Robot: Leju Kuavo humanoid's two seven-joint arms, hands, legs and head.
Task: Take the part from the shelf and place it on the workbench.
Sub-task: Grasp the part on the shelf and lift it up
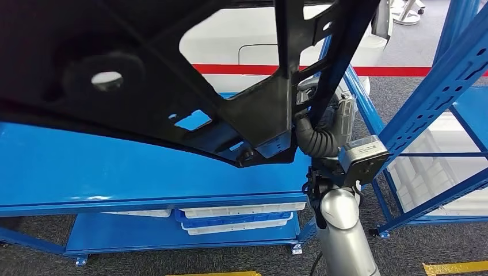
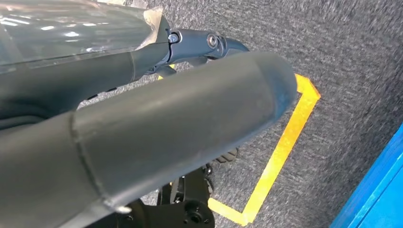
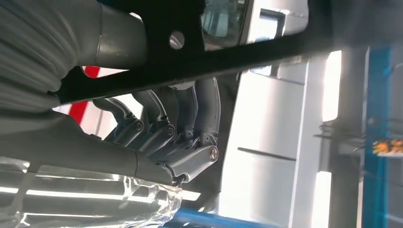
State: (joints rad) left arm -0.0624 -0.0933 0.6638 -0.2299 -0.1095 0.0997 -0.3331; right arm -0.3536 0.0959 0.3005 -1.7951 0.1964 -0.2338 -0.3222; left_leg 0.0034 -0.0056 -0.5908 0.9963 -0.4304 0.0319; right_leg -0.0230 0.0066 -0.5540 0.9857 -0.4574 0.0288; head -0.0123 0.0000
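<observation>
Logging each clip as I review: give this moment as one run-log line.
right hand: fingers hooked around black part | part: held up close before the head camera, above blue shelf | left hand: over grey carpet, grasp unclear

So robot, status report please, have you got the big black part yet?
Right hand grips the black part, held above the blue workbench. Left hand holds nothing visible. Blue shelf post close on the right.
</observation>
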